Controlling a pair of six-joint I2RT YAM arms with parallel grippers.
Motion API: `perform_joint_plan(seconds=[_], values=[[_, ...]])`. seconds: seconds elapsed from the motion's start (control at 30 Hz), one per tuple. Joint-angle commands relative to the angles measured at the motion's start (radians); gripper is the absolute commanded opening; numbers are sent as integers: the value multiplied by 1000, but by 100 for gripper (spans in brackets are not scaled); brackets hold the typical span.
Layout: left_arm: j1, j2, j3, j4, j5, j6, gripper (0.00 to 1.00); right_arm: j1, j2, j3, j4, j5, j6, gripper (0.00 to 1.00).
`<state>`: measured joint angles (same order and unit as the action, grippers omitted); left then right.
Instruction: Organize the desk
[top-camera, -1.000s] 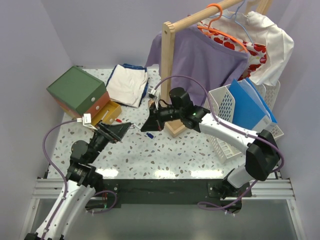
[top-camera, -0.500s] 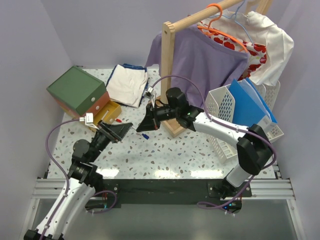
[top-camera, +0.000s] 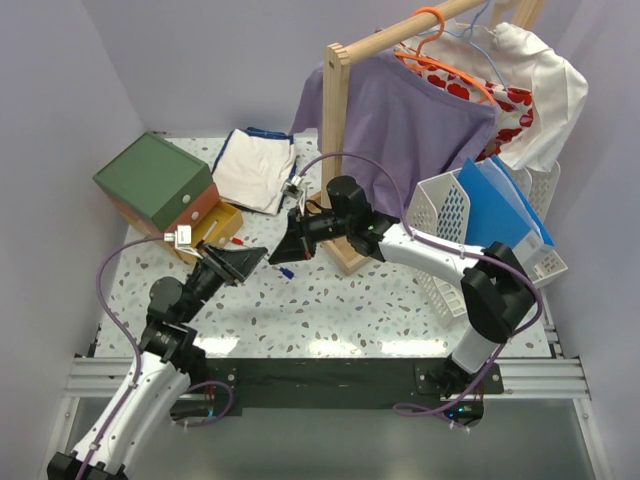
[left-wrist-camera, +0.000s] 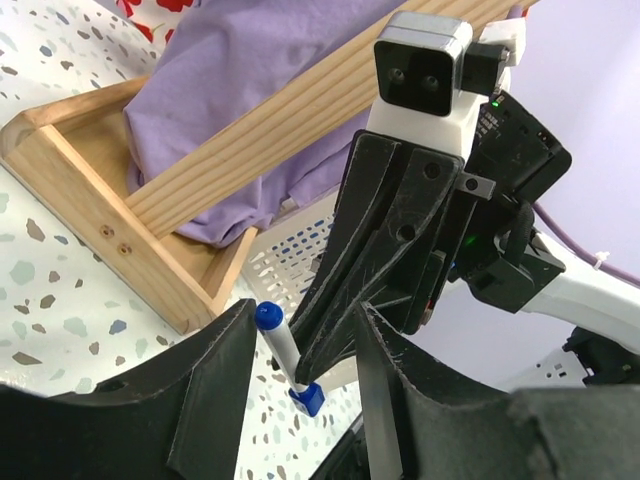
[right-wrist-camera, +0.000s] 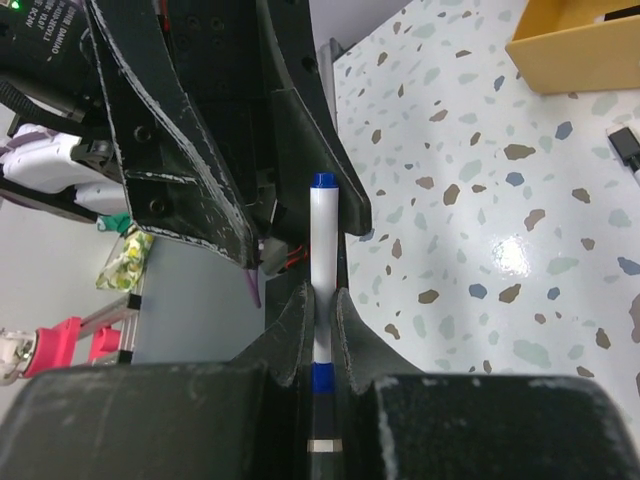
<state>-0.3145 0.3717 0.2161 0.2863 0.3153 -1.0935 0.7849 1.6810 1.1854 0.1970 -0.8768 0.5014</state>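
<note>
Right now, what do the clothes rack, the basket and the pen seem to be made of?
The clothes rack looks like bare pale wood, with grain visible. The basket is probably white plastic, moulded with holes. The pen is likely smooth white plastic with blue ends.

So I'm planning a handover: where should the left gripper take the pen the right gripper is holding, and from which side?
Probably the bare white barrel of the pen, just below its free blue tip. The right gripper clamps the other end, so only that half is clear. The open left gripper should come head-on, one finger on each side of it.
</note>
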Motion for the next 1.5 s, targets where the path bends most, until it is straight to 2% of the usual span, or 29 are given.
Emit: perform_joint_plan(seconds=[0.0, 0.1, 0.2, 0.27, 0.3, 0.33, 0.4, 0.43, 0.47, 0.53, 0.57, 0.63, 0.67, 0.73, 0.77, 0.83, 0.87, 0.97, 1.1, 1.27, 1.47], values=[[-5, 12, 3, 37, 24, 41, 47, 2, 13, 43, 41, -31, 26, 0], [-5, 10, 6, 21, 18, 60, 41, 0, 14, 43, 42, -30, 25, 0], [-5, 9, 14, 10, 18, 75, 28, 1, 17, 42, 42, -37, 20, 0], [-5, 10, 25, -4, 15, 89, 16, 1, 26, 43, 42, -57, 11, 5], [-5, 7, 43, -39, 4, 115, 10, 1, 28, 43, 42, -70, 5, 11], [-3, 1, 55, -65, -8, 128, 0, 1, 28, 45, 41, -82, -1, 29], [-5, -13, 93, -145, -54, 180, 0, -1, 10, 54, -20, -87, -75, 50], [-5, -23, 113, -186, -73, 208, 0, 0, -1, 66, -75, -68, -128, 65], [-5, -28, 136, -235, -96, 237, 0, 1, -10, 97, -193, -51, -258, 71], [-5, -21, 224, -410, -189, 355, 0, -1, -52, 121, -334, -16, -395, 80], [-5, -13, 255, -465, -224, 394, 0, -3, -69, 144, -455, 42, -540, 88], [-5, 18, 337, -582, -312, 499, 0, 1, -111, 167, -566, 88, -671, 93], [-5, 32, 365, -616, -356, 533, 0, 1, -127, 172, -667, 131, -796, 96], [-5, 102, 451, -709, -477, 645, 0, -1, -177, 172, -747, 159, -909, 96], [-5, 131, 477, -732, -560, 715, 0, -1, -190, 178, -862, 170, -1057, 98], [-5, 220, 535, -763, -631, 788, 0, -1, -230, 186, -980, 177, -1240, 99], [-5, 252, 551, -765, -706, 855, 0, 0, -248, 178, -1037, 189, -1268, 99], [-3, 381, 601, -739, -815, 973, 0, -4, -323, 116, -1009, 251, -1299, 99], [-3, 548, 638, -665, -890, 1069, 0, -10, -368, 53, -956, 236, -1301, 99], [-3, 648, 660, -592, -962, 1175, 0, -12, -360, 45, -959, 174, -1307, 99], [-3, 740, 649, -521, -983, 1250, 0, -13, -354, 36, -961, 153, -1318, 99]])
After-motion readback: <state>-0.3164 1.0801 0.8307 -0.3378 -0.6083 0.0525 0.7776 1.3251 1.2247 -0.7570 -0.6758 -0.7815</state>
